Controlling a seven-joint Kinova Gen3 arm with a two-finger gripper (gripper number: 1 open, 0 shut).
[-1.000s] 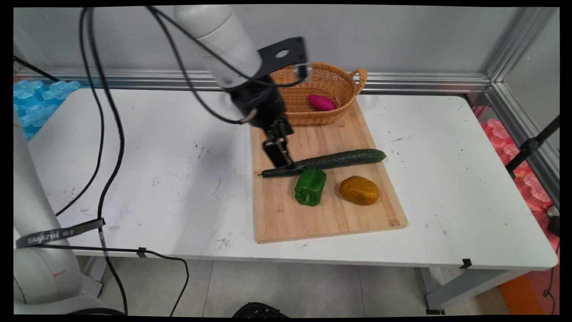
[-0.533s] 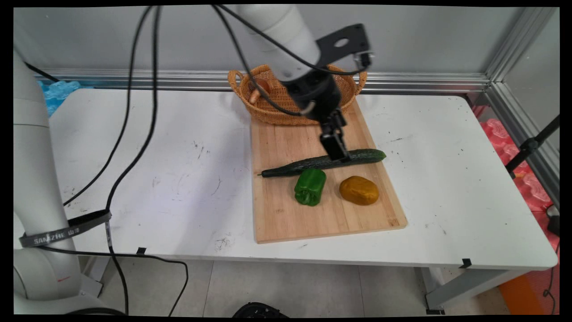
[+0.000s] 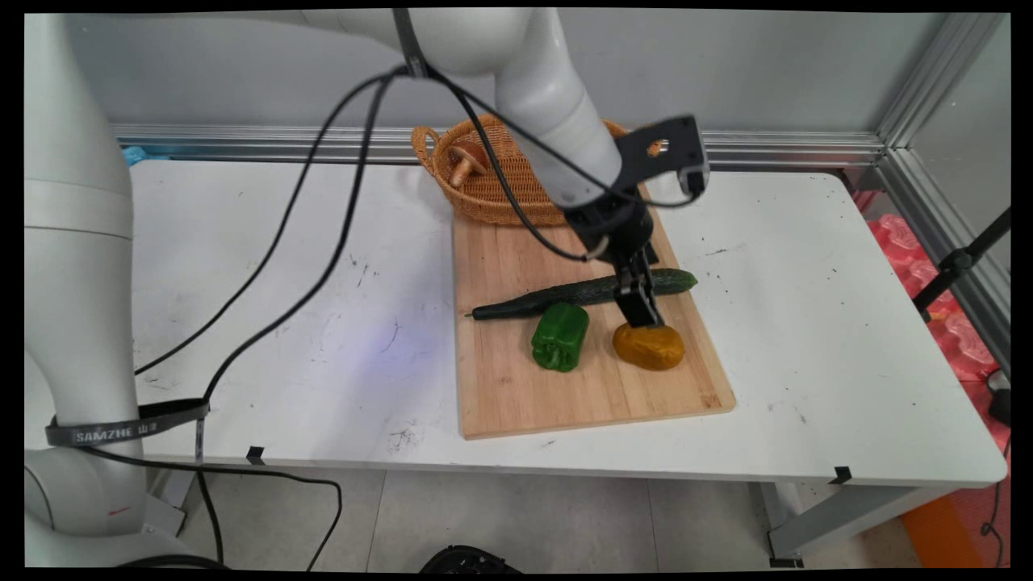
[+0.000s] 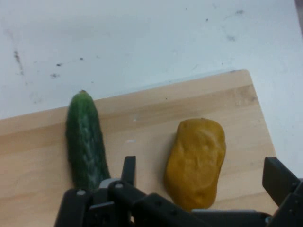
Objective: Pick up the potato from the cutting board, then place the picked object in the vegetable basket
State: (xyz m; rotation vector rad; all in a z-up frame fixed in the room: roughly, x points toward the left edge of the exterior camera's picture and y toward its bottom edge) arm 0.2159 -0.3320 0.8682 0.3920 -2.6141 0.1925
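White desk [image 3: 807,339] against a grey wall, one wooden cutting board [image 3: 516,387] lying across its middle and reaching back toward the far edge. On the board: one cucumber [image 3: 565,294], one green bell pepper [image 3: 560,336], one yellowish-brown potato [image 3: 648,345]. Cucumber lies crosswise on the board, its thin stem end at the board's left edge and its blunt end by the right edge. Pepper sits just in front of the cucumber near its middle; potato is beside the pepper toward the board's right edge, apart from it. One wicker basket [image 3: 484,190] stands on the board's far end, near the desk's far edge, with one mushroom [image 3: 464,159] inside; the rest of the basket is hidden by the arm.

One black hand [image 3: 643,315] points down over the potato's far side, tips a little way above its top, not touching it. In the hand view the two fingers are spread wide, one [image 4: 128,171] between cucumber [image 4: 85,139] and potato [image 4: 196,161], the other [image 4: 279,179] past the potato's opposite side, so the potato lies between them. Hand holds nothing. Black cables hang from the arm.
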